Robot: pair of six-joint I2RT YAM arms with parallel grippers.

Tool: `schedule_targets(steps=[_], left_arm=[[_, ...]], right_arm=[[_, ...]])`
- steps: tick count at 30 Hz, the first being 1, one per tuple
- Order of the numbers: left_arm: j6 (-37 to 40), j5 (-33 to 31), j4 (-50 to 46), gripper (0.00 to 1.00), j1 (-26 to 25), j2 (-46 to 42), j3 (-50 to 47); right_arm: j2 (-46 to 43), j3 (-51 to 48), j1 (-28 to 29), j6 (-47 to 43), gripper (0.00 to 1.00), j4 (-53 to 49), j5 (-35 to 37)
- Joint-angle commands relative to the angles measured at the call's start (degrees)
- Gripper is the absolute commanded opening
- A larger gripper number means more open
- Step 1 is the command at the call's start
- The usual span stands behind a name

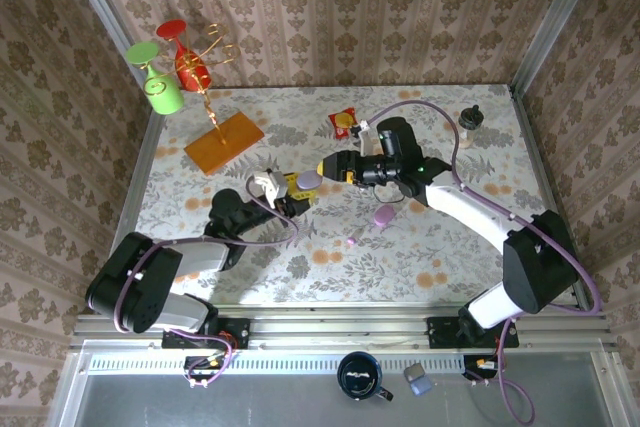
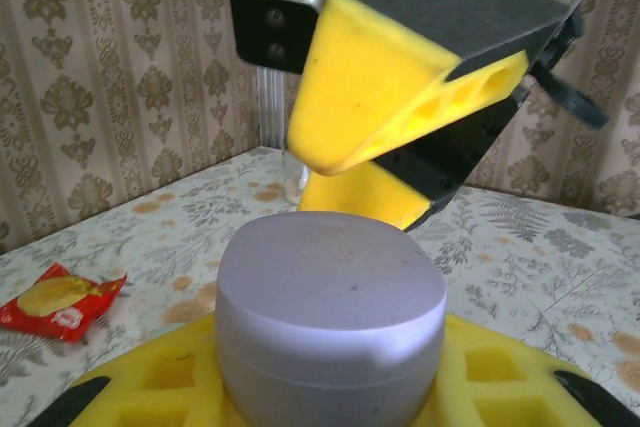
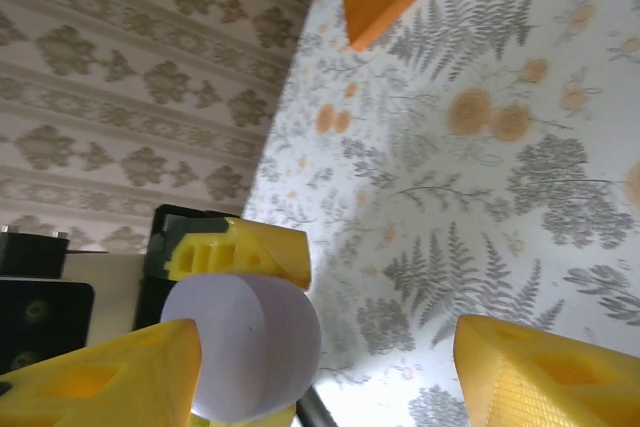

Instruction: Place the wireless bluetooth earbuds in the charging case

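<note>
The left claw (image 1: 299, 188) is squeezed shut on a pale purple charging case (image 2: 330, 317). It holds the round case low down between its two yellow fingers (image 2: 505, 372), with the flat top of the case facing up. The right claw (image 1: 327, 168) is right next to the case, on the far side from the left claw. Its yellow fingers (image 3: 545, 372) are partly open and it holds nothing. From the right wrist, the case sits just beside one of the right claw's fingers, and I cannot tell if they touch. One tiny pink earbud (image 1: 352, 241) lies on the flowery worktop (image 1: 300, 257), apart from both claws and closer to the arm bases than the right claw is. A second purple rounded piece (image 1: 385, 214) lies on the worktop near it, under the right arm. A red snack packet (image 2: 55, 302) lies past the right claw, and an orange board (image 1: 222, 142) lies past the left claw.
</note>
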Motion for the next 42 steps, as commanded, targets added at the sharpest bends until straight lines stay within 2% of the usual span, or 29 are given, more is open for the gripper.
schedule_targets(steps=[1,5,8,17,21,25,26,27,29,31,38,42], left_arm=[[-2.26,0.48,2.68,0.2,-1.06,-1.5,1.83],[-1.09,-1.68,2.69,0.2,-1.9,-1.04,2.76],[-0.09,-2.69,2.72,0.2,-2.26,0.48,3.88],[2.42,-4.81,2.71,0.21,-2.52,2.98,5.04],[3.68,-6.28,2.7,0.26,-2.52,2.98,4.16],[3.31,-5.27,2.52,0.37,-2.31,3.13,3.96],[3.37,-3.99,2.52,0.54,-2.05,3.24,3.88],[3.34,-2.85,2.48,0.64,-1.77,3.33,3.74],[3.01,-1.88,2.48,0.78,-1.07,3.2,2.83],[3.02,-1.94,2.44,0.86,-0.39,2.77,1.29],[3.39,-7.88,1.49,0.95,0.73,-1.79,-5.56],[3.64,-11.16,-3.14,1.0,0.65,-6.4,-8.0]], right_arm=[[0.66,-2.82,-0.7,13.3,0.7,14.28,-10.78],[3.7,-4.52,-0.72,22.01,0.68,24.75,-14.93],[5.01,-4.85,-0.7,23.79,0.64,26.4,-15.51],[4.76,-5.49,-1.02,24.62,0.35,27.03,-14.73],[5.01,-5.73,-1.15,25.42,0.24,28.45,-14.46],[5.64,-6.03,-1.74,26.98,0.19,30.64,-14.13],[5.77,-6.05,-1.91,26.94,0.19,30.82,-13.81],[5.71,-6.33,-2.18,26.73,0.19,31.07,-13.31],[5.64,-6.64,-3.03,25.19,0.18,29.6,-11.78],[5.55,-6.99,-3.98,22.54,0.17,27.04,-9.74],[9.83,-6.72,-5.65,15.11,0.16,21.42,-3.15],[14.34,-4.67,-4.83,10.46,0.14,19.8,0.91]])
